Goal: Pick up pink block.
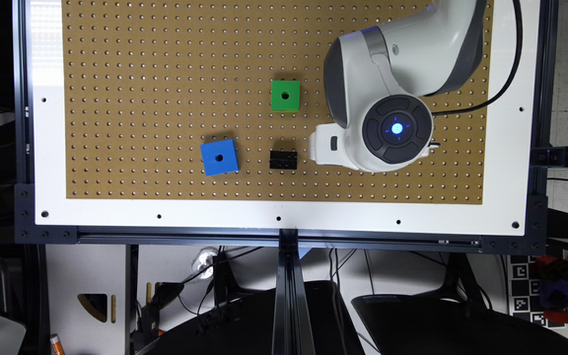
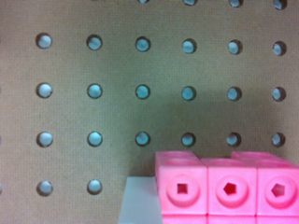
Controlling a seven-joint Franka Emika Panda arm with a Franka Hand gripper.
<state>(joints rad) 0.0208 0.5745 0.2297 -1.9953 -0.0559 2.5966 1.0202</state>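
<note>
The pink block point(image 2: 229, 186) sits very close in the wrist view. It is bright pink, with a row of three round studs with small holes facing the camera, and it rests on the brown pegboard point(image 2: 140, 70). A pale grey flat shape point(image 2: 138, 200) lies against the block's side. In the exterior view the white gripper point(image 1: 326, 144) hangs low over the pegboard, just to the exterior view's right of a black studded brick point(image 1: 283, 159). The arm's wrist point(image 1: 396, 129) covers the board beneath it.
A green cube point(image 1: 285, 95) stands on the pegboard point(image 1: 165, 74) beyond the black brick. A blue cube point(image 1: 220, 157) lies toward the exterior view's left. A white border point(image 1: 284, 217) and a black frame rail surround the board.
</note>
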